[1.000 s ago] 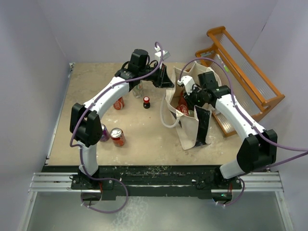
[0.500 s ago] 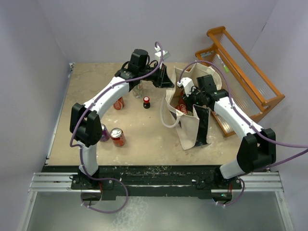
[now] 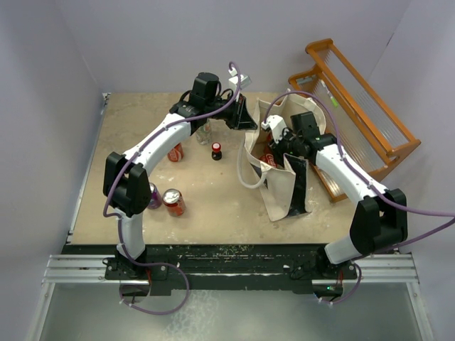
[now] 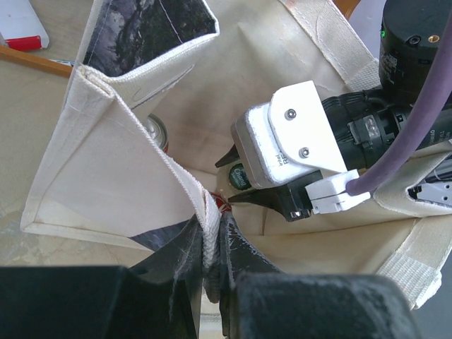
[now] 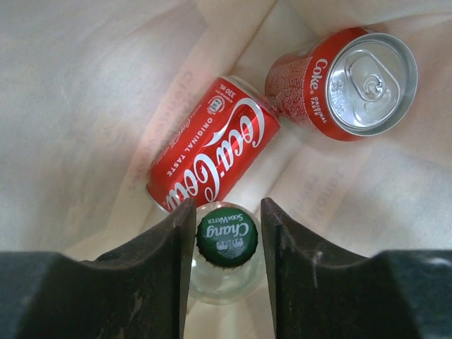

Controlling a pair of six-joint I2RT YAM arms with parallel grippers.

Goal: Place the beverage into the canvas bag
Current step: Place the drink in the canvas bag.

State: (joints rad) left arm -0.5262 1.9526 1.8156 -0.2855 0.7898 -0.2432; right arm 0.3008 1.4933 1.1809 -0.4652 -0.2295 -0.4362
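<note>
Right hand [image 5: 227, 209] reaches down into canvas bag [image 3: 281, 195], open around the bottle [image 5: 226, 238].

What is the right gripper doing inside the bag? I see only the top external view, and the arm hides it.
Observer: In the right wrist view, the right gripper is open around a glass bottle with a green Chang cap.
Operator: Is the bag empty below it?
Observer: No. One Coca-Cola can lies on its side next to the cap. A second can lies farther off, its top toward the camera.
Operator: And what is the left gripper doing?
Observer: In the left wrist view, the left gripper pinches the rim of the canvas bag.
</note>
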